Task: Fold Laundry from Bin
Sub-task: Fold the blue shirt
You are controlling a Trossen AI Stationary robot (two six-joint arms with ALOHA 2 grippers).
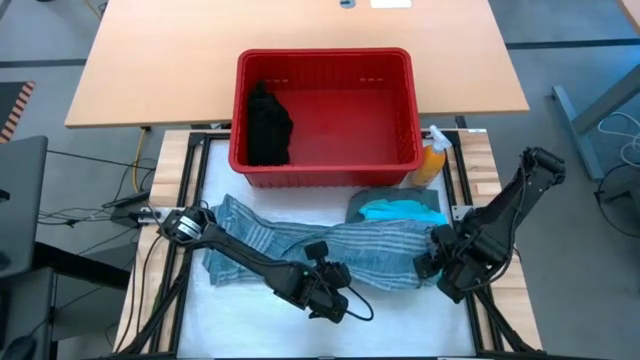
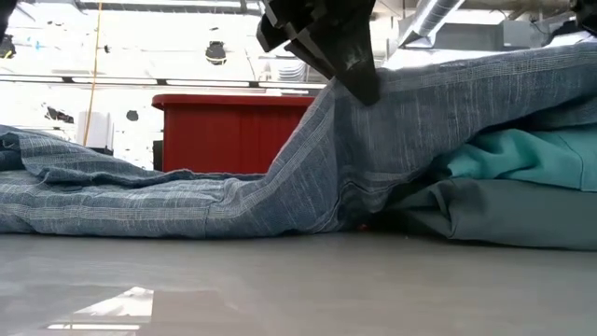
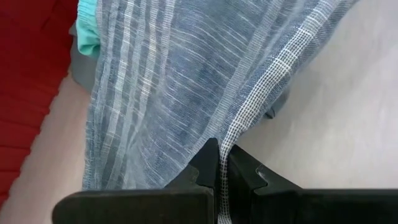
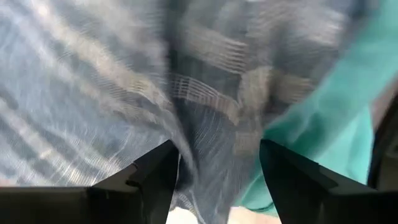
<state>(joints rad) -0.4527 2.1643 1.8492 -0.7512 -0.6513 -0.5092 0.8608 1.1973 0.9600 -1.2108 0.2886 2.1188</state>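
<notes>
A: Striped cloth (image 1: 330,248) is out of the bin and lies stretched across the white surface (image 1: 400,315), partly draped over the teal garment (image 1: 400,210) and the grey-green one (image 1: 362,205) under it. In the low view the cloth rises to a peak where it is pinched and lifted.

B: Who has it?

A: Left gripper (image 3: 219,163), fingers closed tight on the woven hem at the cloth's near edge, mid-span. Right gripper (image 4: 217,163) is at the cloth's right end, beside the teal pile; its fingers stand wide with a bunched ridge of cloth between them, not clamped as far as I can see.

B: Bin contents?

A: Red bin (image 1: 395,160) sits at the back of the surface. One black garment (image 1: 268,125) left in its left end, rest of the floor bare. Orange spray bottle (image 1: 431,160) stands just beside the bin's right corner, not involved.

B: Step in hand?

A: My reading: spreading the striped cloth flat before the first fold. One edge secured, second grasp being set up.

B: Next move needs?

A: The right fingers should close on a single layer of the striped edge only, not the teal fabric touching it. Then both arms draw apart to take out the twist and pull the cloth clear of the pile. Risk: dragging the teal garment along.
</notes>
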